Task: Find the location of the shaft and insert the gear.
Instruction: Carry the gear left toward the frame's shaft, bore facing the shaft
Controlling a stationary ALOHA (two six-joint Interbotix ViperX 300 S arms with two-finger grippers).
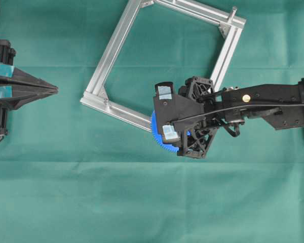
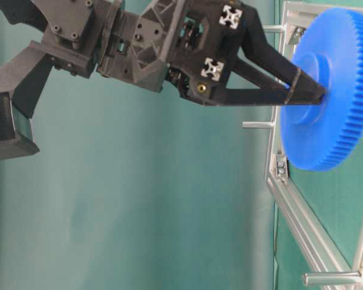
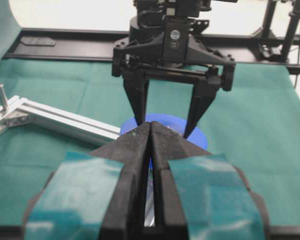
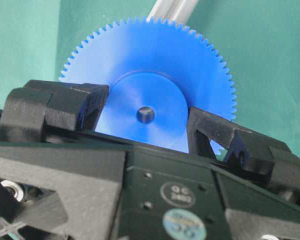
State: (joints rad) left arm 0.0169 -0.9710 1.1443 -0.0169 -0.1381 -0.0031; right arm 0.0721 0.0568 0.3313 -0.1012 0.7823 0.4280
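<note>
Right gripper [image 4: 142,131] clamped on the raised hub of the blue gear [image 4: 155,65], one finger each side, dark centre hole showing between them. Gear carried clear of the green table [image 1: 91,202], above the lower bar of the aluminium frame [image 1: 111,50] near its bottom corner; shaft impossible to pick out with certainty among the small metal pins standing on the frame. Left gripper [image 1: 54,90] parked at the left edge, well apart from the frame, jaws pressed together on nothing.
</note>
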